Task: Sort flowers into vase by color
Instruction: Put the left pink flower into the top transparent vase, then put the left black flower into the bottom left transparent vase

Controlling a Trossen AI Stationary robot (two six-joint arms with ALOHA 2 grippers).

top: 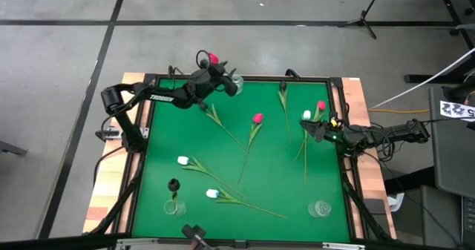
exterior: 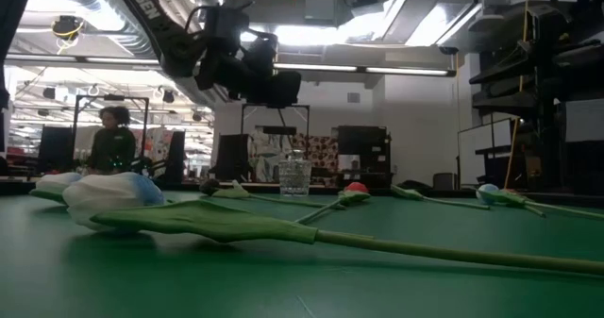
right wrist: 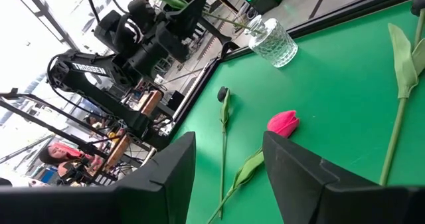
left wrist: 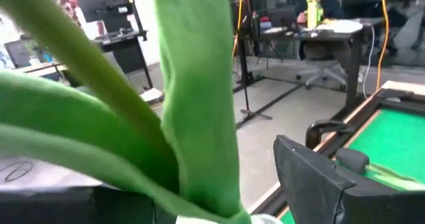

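Pink tulip (top: 214,58) is sitting tilted at the far edge of the green table (top: 282,168), its stem running into the clear glass vase (top: 236,81) near the far rim; head is leaning out past the table edge toward the left. Left gripper (top: 220,73) is hanging just beside this stem, above the vase. In the left wrist view the broad green leaves (left wrist: 192,104) are filling the picture right at the fingers (left wrist: 319,177); jaws look parted, but whether they are touching the stem I cannot tell.

Loose flowers are lying flat across the mat:
- pink tulip at centre (top: 257,119), stem trailing toward the near side
- a dark-headed one (top: 205,107) just near-side of the left gripper
- two white tulips (top: 183,161) (top: 211,193) toward the near left, stems pointing right
- a stem (top: 285,105) lying far-right of centre, head too small to tell
- pink tulip (top: 320,105) and white tulip (top: 306,115) at the right edge

Right gripper (top: 308,125) is hovering low over the right edge, beside the white and pink heads, fingers spread and holding nothing; its wrist view shows loose tulips on the green cloth in the gap.

Second vase (top: 172,205) at near left is holding a near-black tulip (top: 173,184). Third vase (top: 320,208) is standing near right. In the low view a person (exterior: 113,139) is showing far behind the table.
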